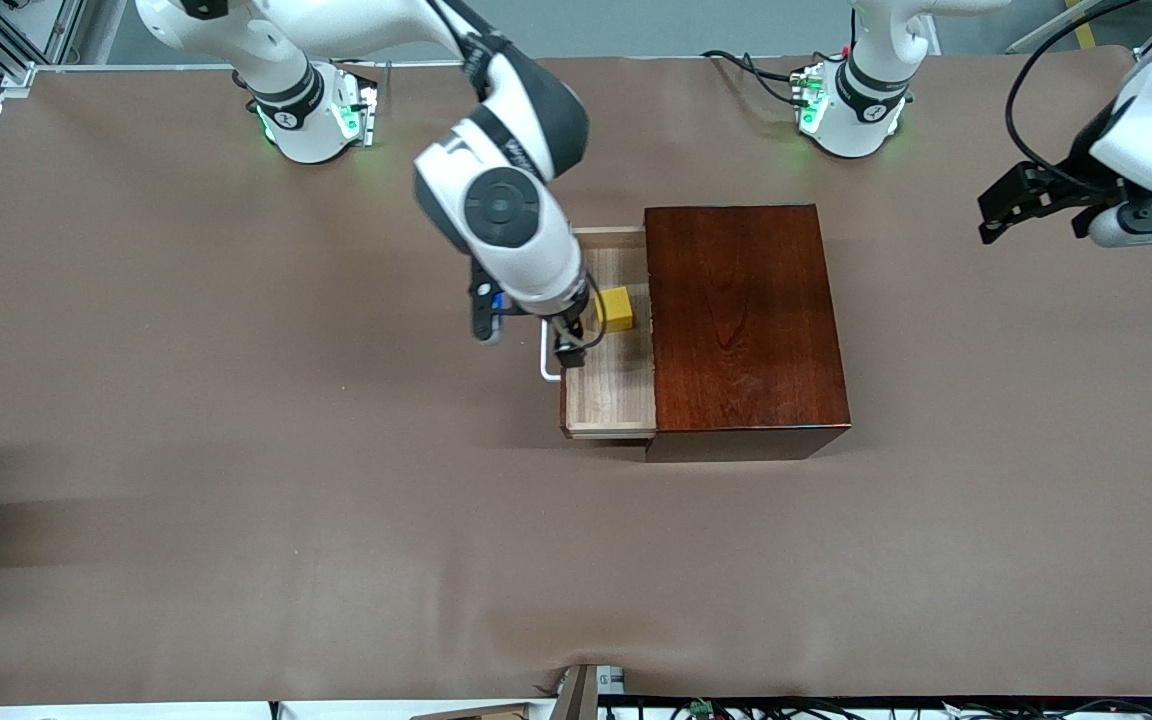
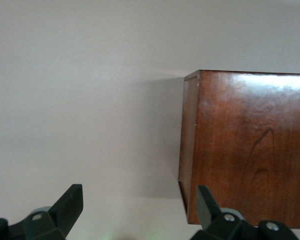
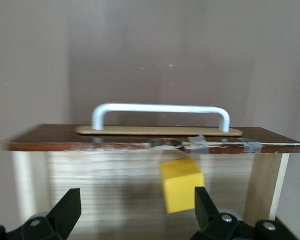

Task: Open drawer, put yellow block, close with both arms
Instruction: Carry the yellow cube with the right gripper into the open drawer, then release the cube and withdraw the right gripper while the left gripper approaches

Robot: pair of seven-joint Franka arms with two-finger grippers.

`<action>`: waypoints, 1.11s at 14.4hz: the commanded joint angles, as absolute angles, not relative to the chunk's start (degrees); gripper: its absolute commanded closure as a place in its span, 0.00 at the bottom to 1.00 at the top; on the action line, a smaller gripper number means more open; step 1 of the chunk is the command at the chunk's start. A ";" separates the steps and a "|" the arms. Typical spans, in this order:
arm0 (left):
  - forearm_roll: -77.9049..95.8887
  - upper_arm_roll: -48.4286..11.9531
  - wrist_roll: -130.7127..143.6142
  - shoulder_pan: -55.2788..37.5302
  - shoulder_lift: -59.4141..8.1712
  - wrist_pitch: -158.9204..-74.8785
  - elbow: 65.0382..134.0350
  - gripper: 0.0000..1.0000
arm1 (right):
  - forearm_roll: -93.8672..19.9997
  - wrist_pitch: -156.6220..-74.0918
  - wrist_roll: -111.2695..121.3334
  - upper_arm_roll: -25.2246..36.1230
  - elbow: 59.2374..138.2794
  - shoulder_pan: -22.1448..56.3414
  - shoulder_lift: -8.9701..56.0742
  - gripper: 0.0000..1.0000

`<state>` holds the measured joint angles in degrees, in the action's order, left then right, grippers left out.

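Note:
The drawer (image 1: 611, 395) stands pulled out of the dark reddish-brown box (image 1: 746, 320) toward the right arm's end of the table, its white handle (image 1: 544, 365) on the front. The yellow block (image 1: 617, 308) is in the drawer, free of any gripper. My right gripper (image 1: 576, 338) is open and empty over the drawer, close beside the block. In the right wrist view the block (image 3: 181, 185) shows between the open fingers of the right gripper (image 3: 137, 207), near one fingertip, with the handle (image 3: 160, 109) past it. My left gripper (image 1: 1001, 215) hangs open and empty over the table at the left arm's end.
The left wrist view shows the left gripper (image 2: 138, 205) open over bare brown table, with the closed back corner of the box (image 2: 245, 145) beside one finger. Brown table cover (image 1: 236, 450) lies all round the box.

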<state>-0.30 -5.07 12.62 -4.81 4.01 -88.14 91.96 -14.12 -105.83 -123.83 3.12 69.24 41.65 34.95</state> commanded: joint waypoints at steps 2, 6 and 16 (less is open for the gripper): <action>1.14 -11.05 21.33 -5.80 -0.16 -89.12 89.31 0.00 | -13.45 -101.61 -117.10 2.11 65.48 37.10 32.88 0.00; 0.97 -20.45 34.77 -6.06 -7.72 -89.12 84.99 0.00 | -13.62 -94.94 -104.71 1.93 65.48 31.56 29.19 0.00; -1.66 -19.44 85.39 -29.76 -28.82 -111.95 72.60 0.00 | -13.62 -82.90 -73.95 2.11 65.22 18.48 21.80 0.00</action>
